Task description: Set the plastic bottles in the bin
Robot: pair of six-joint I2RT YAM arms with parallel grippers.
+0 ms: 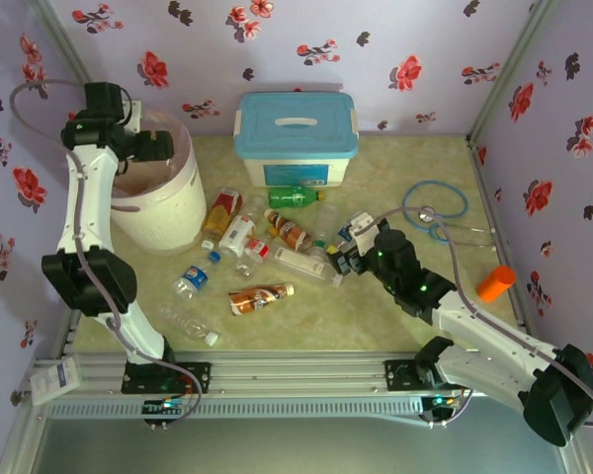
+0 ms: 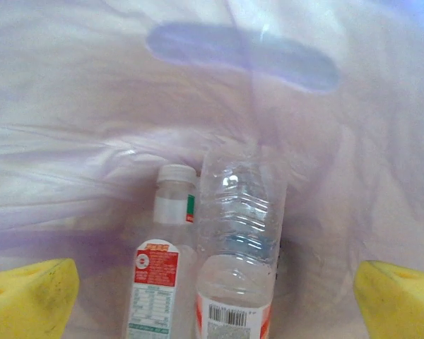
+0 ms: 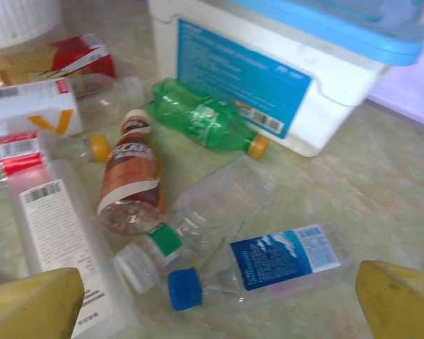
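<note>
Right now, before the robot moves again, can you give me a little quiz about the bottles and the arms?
1. True or false: the green plastic bottle with an orange cap lies beside the white box with a light-blue lid.
2. The open left gripper hangs over which thing? A: the round white bin with a pink liner bag. B: the box. C: the blue stethoscope.
3. What colour is the cap on the clear plastic bottle with a blue label, lying just ahead of the right gripper?

Key: 1 true; 2 A; 3 blue.
</note>
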